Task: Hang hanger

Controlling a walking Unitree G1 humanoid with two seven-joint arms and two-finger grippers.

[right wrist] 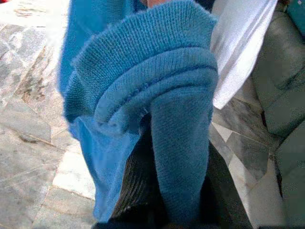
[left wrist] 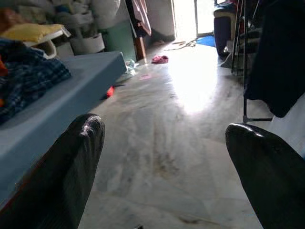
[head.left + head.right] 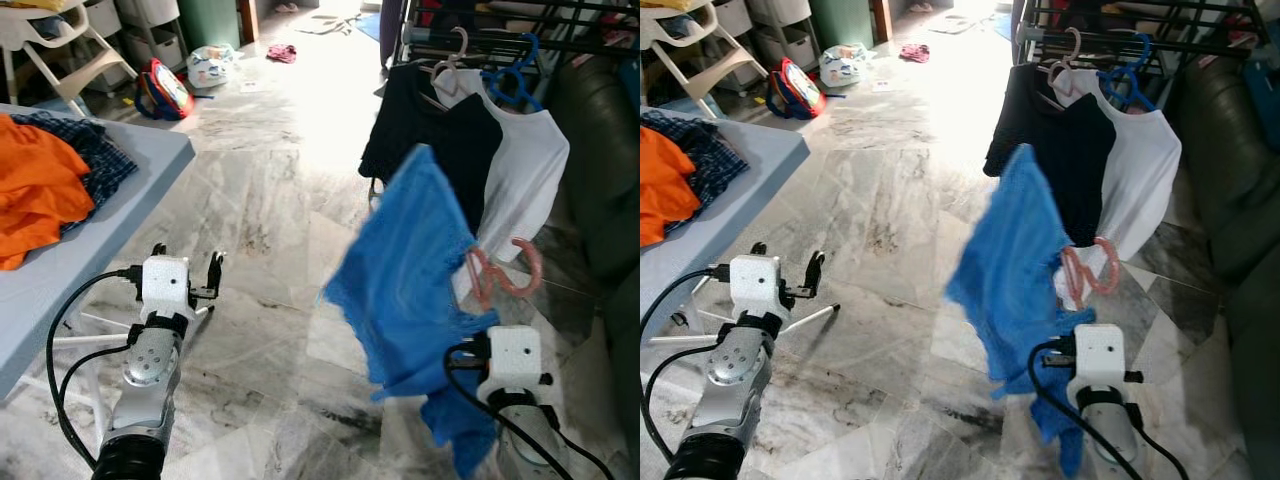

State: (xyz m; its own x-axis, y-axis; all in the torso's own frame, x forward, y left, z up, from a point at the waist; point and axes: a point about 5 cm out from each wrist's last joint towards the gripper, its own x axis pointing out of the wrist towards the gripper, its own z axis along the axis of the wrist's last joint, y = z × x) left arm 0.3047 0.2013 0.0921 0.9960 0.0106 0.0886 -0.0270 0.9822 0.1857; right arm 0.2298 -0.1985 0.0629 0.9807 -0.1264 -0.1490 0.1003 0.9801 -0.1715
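A blue knit sweater (image 3: 410,270) hangs on a pink hanger (image 3: 522,272) whose hook sticks out to its right. My right gripper (image 1: 157,191) is shut on the sweater's folded knit, low at the right, and the fabric wraps over its fingers. Beyond it stands a dark clothes rack (image 3: 560,20) holding a black shirt (image 3: 430,120) and a white shirt (image 3: 525,170) on hangers. My left gripper (image 3: 187,262) is held over the floor beside the table, open, with nothing between its fingers (image 2: 71,162).
A light blue table (image 3: 130,215) at the left carries an orange cloth (image 3: 35,190) and a plaid shirt (image 3: 95,150). A dark sofa (image 3: 605,170) lines the right side. A white high chair (image 3: 60,45) and a red bag (image 3: 165,90) stand at the far left on the marble floor (image 3: 260,200).
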